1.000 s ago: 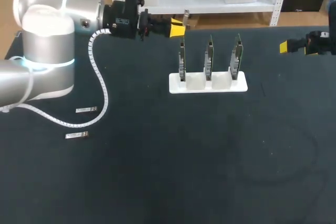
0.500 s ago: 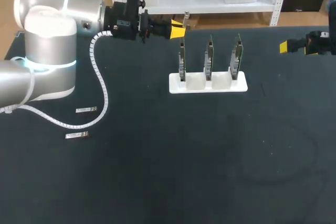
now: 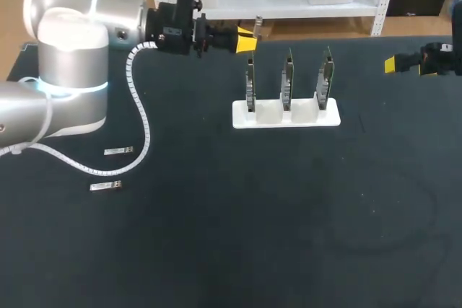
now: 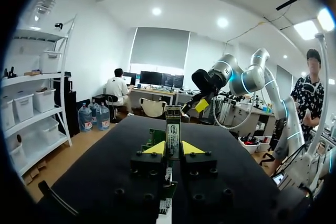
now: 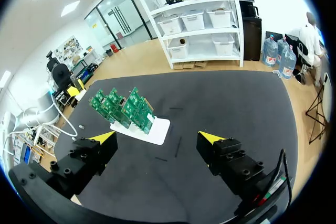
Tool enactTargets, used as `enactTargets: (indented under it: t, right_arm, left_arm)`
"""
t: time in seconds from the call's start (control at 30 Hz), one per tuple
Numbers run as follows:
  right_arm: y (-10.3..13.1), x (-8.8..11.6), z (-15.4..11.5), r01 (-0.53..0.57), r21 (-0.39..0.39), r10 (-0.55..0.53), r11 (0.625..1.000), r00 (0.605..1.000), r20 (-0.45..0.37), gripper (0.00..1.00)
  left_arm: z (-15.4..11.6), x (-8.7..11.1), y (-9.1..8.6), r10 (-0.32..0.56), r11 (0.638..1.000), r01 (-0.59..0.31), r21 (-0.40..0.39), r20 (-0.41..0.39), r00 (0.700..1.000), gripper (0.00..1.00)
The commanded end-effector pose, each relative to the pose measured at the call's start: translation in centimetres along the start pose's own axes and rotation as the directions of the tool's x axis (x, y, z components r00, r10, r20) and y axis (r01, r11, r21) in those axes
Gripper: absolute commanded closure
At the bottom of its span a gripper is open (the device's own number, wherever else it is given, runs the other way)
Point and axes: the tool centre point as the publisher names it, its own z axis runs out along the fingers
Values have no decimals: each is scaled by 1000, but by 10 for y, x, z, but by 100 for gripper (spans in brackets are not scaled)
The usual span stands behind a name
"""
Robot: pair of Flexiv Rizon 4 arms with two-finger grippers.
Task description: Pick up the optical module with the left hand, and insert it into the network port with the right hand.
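The left hand [image 3: 247, 40] is edging a little further along the far side of the counter [image 3: 216, 250] towards the white stand [image 3: 286, 114] of circuit boards [image 3: 250, 81], and it is clamping the optical module [image 4: 173, 132] between its yellow tips, the module sticking out past them. The right hand [image 5: 157, 138] is waiting unmoved at the counter's right edge, fingers spread wide around nothing. This is suggesting that the pick-up is done and the carry towards a handover is under way. The network port is too small to make out. Two spare modules [image 3: 118, 151] are lying near the left arm
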Motion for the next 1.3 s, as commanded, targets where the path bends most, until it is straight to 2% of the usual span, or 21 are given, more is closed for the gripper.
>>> enactTargets:
  t: [0.03, 0.7, 1.3]
  right_arm:
    - [1, 0, 0, -1, 4, 1, 1000, 1000, 1, 0]
    - [1, 0, 0, -1, 4, 1, 1000, 1000, 1, 0]
    - [1, 0, 0, -1, 4, 1, 1000, 1000, 1, 0]
  left_arm:
    - [0, 3, 5, -8, 1000, 8, 11, -8, 1000, 100]
    - [-1, 8, 4, -54, 997, 54, 47, 1, 999, 100]
    - [-3, 11, 4, -56, 998, 56, 35, -10, 998, 100]
